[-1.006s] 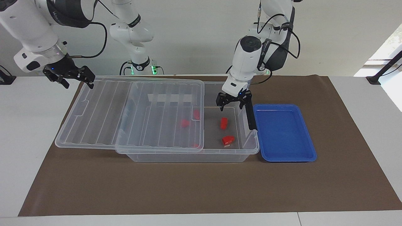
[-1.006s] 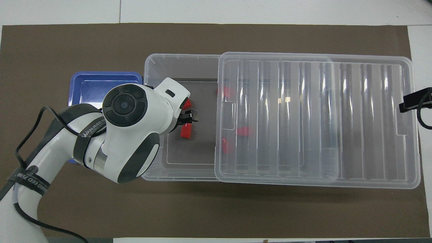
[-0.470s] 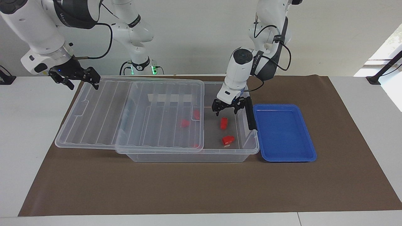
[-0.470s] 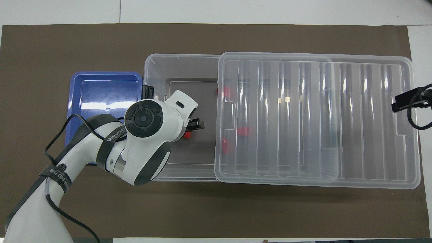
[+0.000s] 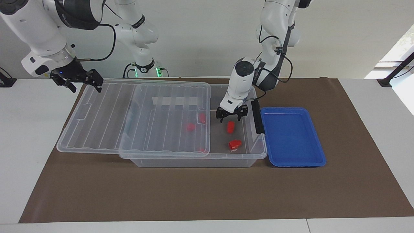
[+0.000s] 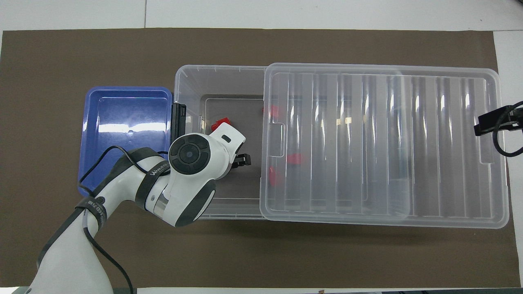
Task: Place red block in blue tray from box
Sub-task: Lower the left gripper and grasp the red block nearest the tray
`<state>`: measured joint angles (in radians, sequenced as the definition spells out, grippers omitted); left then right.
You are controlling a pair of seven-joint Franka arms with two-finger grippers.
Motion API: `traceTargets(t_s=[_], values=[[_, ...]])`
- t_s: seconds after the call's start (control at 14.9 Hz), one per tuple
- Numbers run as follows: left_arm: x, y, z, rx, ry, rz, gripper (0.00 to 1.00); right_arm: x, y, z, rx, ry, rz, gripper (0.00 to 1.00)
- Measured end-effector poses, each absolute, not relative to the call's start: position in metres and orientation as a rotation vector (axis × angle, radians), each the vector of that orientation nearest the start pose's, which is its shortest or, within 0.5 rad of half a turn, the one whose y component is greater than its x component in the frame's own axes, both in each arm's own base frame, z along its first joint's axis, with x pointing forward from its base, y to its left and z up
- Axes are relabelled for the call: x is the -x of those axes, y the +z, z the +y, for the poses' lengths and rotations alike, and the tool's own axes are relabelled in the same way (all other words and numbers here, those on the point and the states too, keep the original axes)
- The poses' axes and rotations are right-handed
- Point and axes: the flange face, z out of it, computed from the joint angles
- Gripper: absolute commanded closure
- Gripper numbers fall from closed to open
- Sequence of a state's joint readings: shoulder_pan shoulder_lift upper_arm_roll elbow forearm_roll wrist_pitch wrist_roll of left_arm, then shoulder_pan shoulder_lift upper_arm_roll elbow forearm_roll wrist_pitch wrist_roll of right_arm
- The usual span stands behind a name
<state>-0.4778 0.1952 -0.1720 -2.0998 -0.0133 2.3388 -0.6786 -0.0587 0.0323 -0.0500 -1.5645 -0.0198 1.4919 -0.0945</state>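
Facing view: left gripper [image 5: 231, 119] jaws open, apparently just above a red block [image 5: 230, 127] in the box [image 5: 194, 160]; right gripper [image 5: 77, 84] jaws open.

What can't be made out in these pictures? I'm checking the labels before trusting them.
- Overhead view: the left gripper and the red block under it are covered by the arm's own wrist.
- Both views: the blocks under the lid are blurred by its ribs, so their count is unsure.
- Overhead view: the right gripper is cut off by the edge.
- Facing view: whether the left gripper touches the block.
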Motion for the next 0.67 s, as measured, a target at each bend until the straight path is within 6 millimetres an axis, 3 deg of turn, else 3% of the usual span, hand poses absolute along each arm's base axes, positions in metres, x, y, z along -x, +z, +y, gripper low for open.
traceTargets(t_s=[0.2,0.4,0.54,0.6,0.67], values=[[-0.4579,0.3264,-0.3469,3.204,-0.017,-0.066,0.13,-0.5515,0.603,-0.0622,3.148,0.168,0.024,0.0],[-0.4586,0.3248,-0.3465,3.22,-0.054,-0.069,0.26,-0.5515,0.603,-0.0622,3.148,0.168,0.024,0.0],[-0.4589,0.3247,-0.3462,3.222,-0.058,-0.07,0.76,-0.5515,0.603,-0.0622,3.148,0.168,0.024,0.0],[-0.4589,0.3246,-0.3461,3.222,-0.058,-0.071,0.94,-0.5515,0.603,-0.0622,3.148,0.168,0.024,0.0],[-0.4591,0.3244,-0.3457,3.222,-0.058,-0.072,1.0,-0.5515,0.603,-0.0622,3.148,0.168,0.024,0.0]])
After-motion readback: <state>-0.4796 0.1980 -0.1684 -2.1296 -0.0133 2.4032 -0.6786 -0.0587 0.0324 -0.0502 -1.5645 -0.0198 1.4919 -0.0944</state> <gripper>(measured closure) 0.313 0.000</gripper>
